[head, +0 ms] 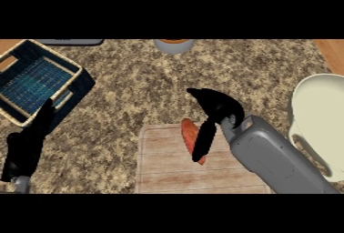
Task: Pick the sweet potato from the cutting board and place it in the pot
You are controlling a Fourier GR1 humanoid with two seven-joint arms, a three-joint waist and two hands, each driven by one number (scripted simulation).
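Note:
An orange sweet potato (189,135) lies lengthwise on the pale wooden cutting board (161,164) at the counter's front. My right hand (218,109) hangs right over it, fingers curving down along its right side and thumb reaching past its far end. The potato still rests on the board. A cream pot (321,113) stands at the right edge, partly cut off by the view. My left hand (30,141) stays open at the lower left, fingers up, beside the basket.
A woven basket (37,82) with a blue lining sits at the far left. A grey cup (174,44) with something orange inside stands at the back edge. A dark flat object (70,42) lies at the back left.

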